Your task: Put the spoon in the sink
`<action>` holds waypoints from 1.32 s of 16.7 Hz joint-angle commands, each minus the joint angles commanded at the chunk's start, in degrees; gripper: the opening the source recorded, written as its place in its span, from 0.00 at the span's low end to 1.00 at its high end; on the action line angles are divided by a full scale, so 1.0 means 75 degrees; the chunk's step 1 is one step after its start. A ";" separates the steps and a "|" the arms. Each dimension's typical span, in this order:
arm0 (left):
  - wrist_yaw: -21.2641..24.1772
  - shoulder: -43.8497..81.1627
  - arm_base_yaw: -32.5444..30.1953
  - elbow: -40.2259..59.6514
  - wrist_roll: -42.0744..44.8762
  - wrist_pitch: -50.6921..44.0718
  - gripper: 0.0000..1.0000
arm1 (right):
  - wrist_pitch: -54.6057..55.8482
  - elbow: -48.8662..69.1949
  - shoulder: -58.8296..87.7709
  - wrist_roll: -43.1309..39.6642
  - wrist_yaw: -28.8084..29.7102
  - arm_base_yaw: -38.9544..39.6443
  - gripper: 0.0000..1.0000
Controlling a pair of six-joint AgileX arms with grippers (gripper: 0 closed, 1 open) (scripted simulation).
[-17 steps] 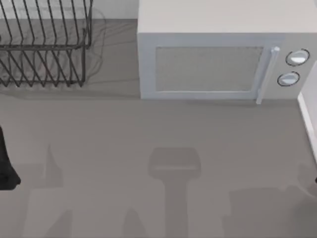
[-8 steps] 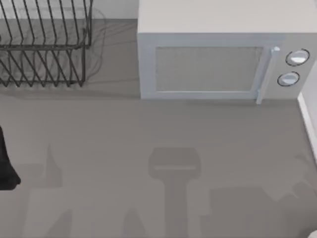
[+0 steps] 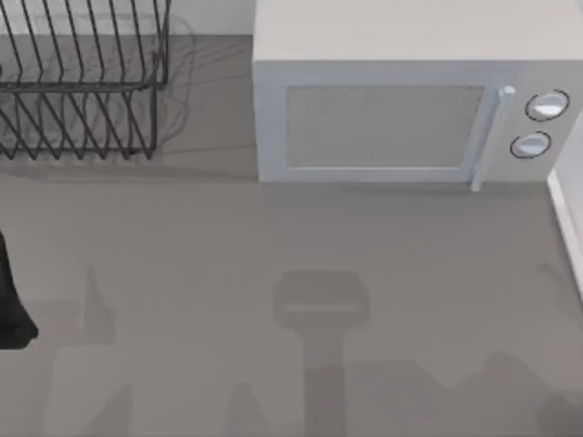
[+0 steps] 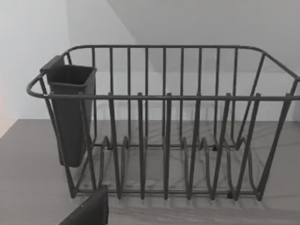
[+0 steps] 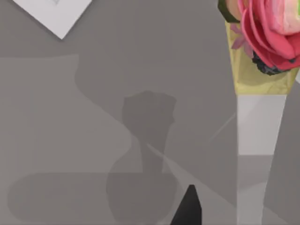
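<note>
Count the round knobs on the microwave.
2: both on the microwave front at its right end, upper knob directly above lower knob, beside the door handle.

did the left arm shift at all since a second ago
No. In the top view the left arm sits at the table's left edge, the same way below the dish rack as before. The shadows near the right edge have changed.

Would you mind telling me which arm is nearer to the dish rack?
Left. The left arm sits at the table's left edge, below the dish rack, which its wrist camera faces. The right arm's wrist camera faces a flower bouquet instead.
</note>
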 joint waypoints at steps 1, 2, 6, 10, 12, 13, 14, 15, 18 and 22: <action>0.0000 0.0000 0.0000 0.0000 0.0000 0.0000 1.00 | 0.0000 0.0000 0.0000 0.0000 0.0000 0.0000 0.00; 0.0000 0.0000 0.0000 0.0000 0.0000 0.0000 1.00 | 0.0000 0.0000 0.0000 0.0000 0.0000 0.0000 0.00; 0.0000 0.0000 0.0000 0.0000 0.0000 0.0000 1.00 | -0.0089 0.0215 0.0260 0.0017 -0.0001 -0.0019 0.00; 0.0000 0.0000 0.0000 0.0000 0.0000 0.0000 1.00 | -0.0677 0.1664 0.1576 -0.0001 0.0004 -0.0176 0.00; 0.0000 0.0000 0.0000 0.0000 0.0000 0.0000 1.00 | -0.1098 0.2868 0.2566 -0.0036 0.0006 -0.0294 0.00; 0.0000 0.0000 0.0000 0.0000 0.0000 0.0000 1.00 | -0.1332 0.3586 0.3118 -0.0060 0.0008 -0.0360 0.00; 0.0000 0.0000 0.0000 0.0000 0.0000 0.0000 1.00 | -0.1575 0.4369 0.3697 -0.0091 0.0009 -0.0428 0.00; 0.0000 0.0000 0.0000 0.0000 0.0000 0.0000 1.00 | -0.1824 0.5205 0.4294 -0.0128 0.0011 -0.0499 0.00; 0.0000 0.0000 0.0000 0.0000 0.0000 0.0000 1.00 | -0.2562 0.7895 0.6119 -0.0286 0.0018 -0.0714 0.00; 0.0000 0.0000 0.0000 0.0000 0.0000 0.0000 1.00 | -0.3410 1.1381 0.8377 -0.0585 0.0025 -0.0979 0.00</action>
